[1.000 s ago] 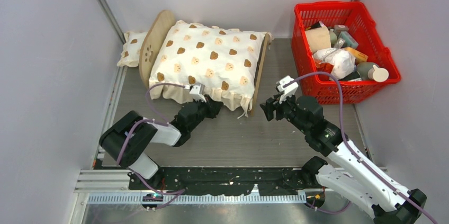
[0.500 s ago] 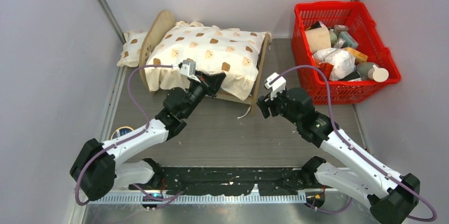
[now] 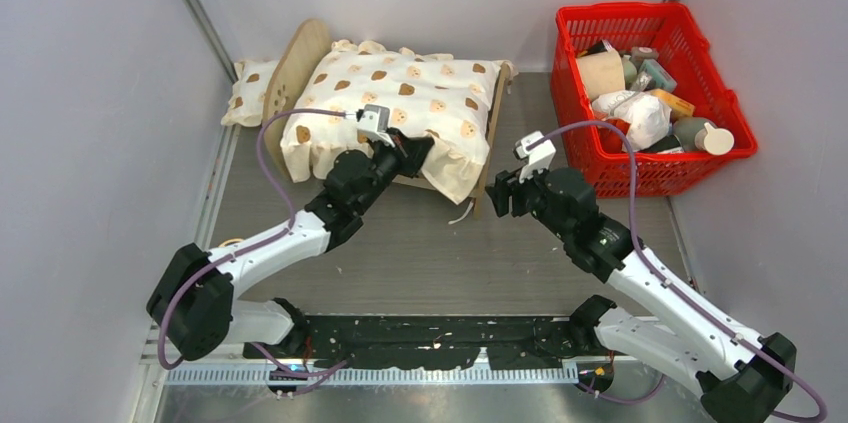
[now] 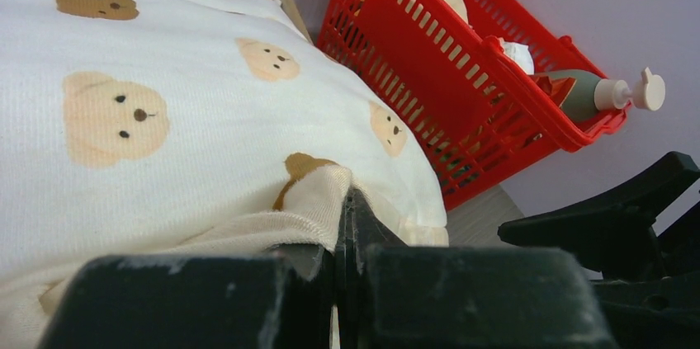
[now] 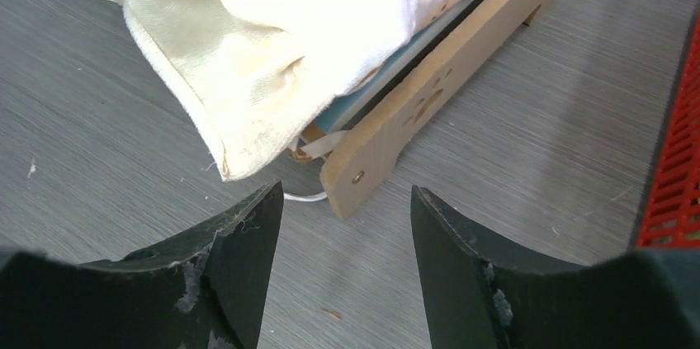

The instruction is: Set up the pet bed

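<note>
Your left arm has risen from its lower pose of a second ago, and the near ruffle of the blanket (image 3: 400, 103), which hung over the bed's side then, is now lifted back onto the bed. Your left gripper (image 3: 412, 148) sits at that near edge with its jaws pressed together on a fold of the cream ruffle; in the left wrist view the fabric is pinched between the two black fingers (image 4: 314, 271). Your right gripper (image 3: 500, 201) has barely shifted. It hovers above the table (image 3: 430, 253) just beside the bed's foot end, jaws partly open with nothing between them.

The pet bed (image 3: 285, 78) stands at the far left of the table, headboard to the left and footboard to the right, with the bear-print blanket covering its mattress. In the right wrist view you can see the light-wood footboard (image 5: 429, 93) resting on the surface and a sliver of the mattress under the cloth. A thin white cord (image 3: 462, 213) trails onto the table near that corner. A small bear-print pillow (image 3: 245, 88) leans behind the headboard, against the left wall.

The surface is grey with a wood grain, closed in by pale walls (image 3: 90, 143) on three sides, with a metal rail (image 3: 215, 193) along the left edge. A red basket (image 3: 650, 175) full of bottles and packets sits in the far right corner.
</note>
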Tool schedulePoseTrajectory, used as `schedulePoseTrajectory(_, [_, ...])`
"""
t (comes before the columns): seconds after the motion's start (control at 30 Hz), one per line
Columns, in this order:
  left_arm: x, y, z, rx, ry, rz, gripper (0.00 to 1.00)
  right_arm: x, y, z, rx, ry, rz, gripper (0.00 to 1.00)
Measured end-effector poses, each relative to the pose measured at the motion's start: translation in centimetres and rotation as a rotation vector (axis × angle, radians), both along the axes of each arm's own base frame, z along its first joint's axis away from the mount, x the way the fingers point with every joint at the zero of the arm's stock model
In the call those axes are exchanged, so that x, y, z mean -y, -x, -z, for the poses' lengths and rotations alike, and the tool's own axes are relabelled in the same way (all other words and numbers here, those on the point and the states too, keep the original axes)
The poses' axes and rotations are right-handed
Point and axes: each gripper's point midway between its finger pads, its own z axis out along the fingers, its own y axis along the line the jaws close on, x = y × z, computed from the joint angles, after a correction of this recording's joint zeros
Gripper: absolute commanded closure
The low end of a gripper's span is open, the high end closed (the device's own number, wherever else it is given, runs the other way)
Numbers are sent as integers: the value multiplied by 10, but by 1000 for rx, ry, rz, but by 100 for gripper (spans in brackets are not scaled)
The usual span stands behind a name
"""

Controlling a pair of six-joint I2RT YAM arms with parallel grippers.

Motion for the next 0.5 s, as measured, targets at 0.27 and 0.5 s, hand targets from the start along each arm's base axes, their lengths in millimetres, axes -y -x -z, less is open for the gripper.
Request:
schedulePoseTrajectory(0.27, [2, -9, -38, 58, 37, -20, 100, -22, 7, 2, -18, -33, -71, 42])
schedulePoseTrajectory(0.5, [3, -23, -55, 70, 50, -36, 100, -37, 0, 9, -45, -40, -54, 41])
